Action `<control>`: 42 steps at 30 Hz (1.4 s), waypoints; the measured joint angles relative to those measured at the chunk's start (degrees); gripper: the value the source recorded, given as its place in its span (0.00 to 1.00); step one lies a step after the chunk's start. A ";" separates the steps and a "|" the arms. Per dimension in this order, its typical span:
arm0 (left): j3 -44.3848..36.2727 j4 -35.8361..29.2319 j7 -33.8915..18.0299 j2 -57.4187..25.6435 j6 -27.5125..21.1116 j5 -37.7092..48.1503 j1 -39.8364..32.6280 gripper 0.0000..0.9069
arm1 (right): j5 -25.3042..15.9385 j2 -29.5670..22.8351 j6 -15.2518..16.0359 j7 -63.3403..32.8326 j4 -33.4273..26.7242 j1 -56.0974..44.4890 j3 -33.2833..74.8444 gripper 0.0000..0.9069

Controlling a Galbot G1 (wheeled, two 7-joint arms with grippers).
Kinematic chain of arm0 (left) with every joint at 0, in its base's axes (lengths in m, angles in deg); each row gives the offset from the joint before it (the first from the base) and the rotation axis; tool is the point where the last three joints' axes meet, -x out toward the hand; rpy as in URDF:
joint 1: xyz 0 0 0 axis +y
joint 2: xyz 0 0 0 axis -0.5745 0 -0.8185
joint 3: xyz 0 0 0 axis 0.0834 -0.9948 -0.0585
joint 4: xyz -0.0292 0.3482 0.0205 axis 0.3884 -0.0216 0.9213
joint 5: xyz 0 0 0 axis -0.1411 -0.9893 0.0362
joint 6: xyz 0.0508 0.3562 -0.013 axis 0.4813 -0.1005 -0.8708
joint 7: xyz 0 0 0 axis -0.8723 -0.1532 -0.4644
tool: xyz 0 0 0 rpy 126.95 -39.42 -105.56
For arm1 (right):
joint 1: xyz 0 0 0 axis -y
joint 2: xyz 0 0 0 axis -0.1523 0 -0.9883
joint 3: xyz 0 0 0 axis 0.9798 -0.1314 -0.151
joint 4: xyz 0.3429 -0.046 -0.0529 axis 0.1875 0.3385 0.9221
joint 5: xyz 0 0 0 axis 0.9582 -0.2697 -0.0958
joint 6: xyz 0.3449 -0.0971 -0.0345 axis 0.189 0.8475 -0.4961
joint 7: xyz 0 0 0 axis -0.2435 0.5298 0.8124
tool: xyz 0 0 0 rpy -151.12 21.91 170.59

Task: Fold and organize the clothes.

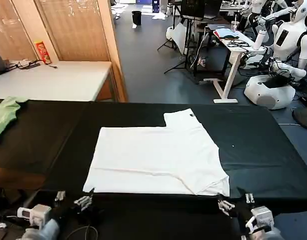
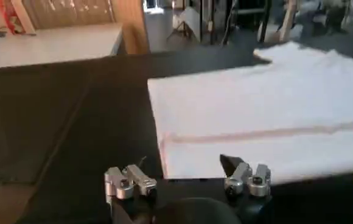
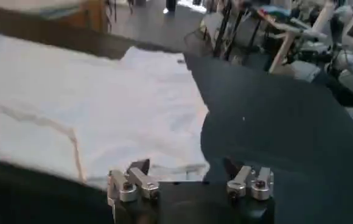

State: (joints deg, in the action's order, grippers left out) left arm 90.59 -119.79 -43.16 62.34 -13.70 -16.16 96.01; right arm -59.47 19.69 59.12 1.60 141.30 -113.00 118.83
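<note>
Your white cotton T-shirt (image 1: 158, 160) lies flat, partly folded, on the black desk (image 1: 258, 145) just beyond both spread, empty fingers (image 2: 248, 178), its near corners positioned for pinching.

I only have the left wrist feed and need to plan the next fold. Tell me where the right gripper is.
Observer: The right gripper is open at the table's near edge, just off the T-shirt's near right corner. The left gripper is open off the near left corner.
Operator: Describe the shirt's far edge.
Observer: A flap sticks out past the far edge on the right side, with a small dark mark on it.
Operator: Report anything else on the table.
Observer: A green garment lies at the far left of the black table, well apart from the T-shirt.
</note>
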 joint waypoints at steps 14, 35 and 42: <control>-14.87 22.00 -1.84 -6.73 -2.35 10.69 -36.14 0.97 | 1.32 -1.09 -0.92 -3.64 -30.75 40.20 -18.27 0.97; -32.25 50.96 0.98 -1.19 -8.02 12.35 -62.62 0.97 | 2.04 -8.21 2.42 -2.21 -65.07 65.12 -30.28 0.97; -33.92 54.16 1.87 0.43 -6.58 9.13 -64.66 0.97 | 1.28 -9.72 1.84 -1.19 -69.65 66.77 -30.79 0.97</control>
State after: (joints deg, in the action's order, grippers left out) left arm 56.68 -65.63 -41.29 62.77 -20.28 -7.03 31.34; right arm -58.19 9.97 60.97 0.40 71.64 -46.24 88.04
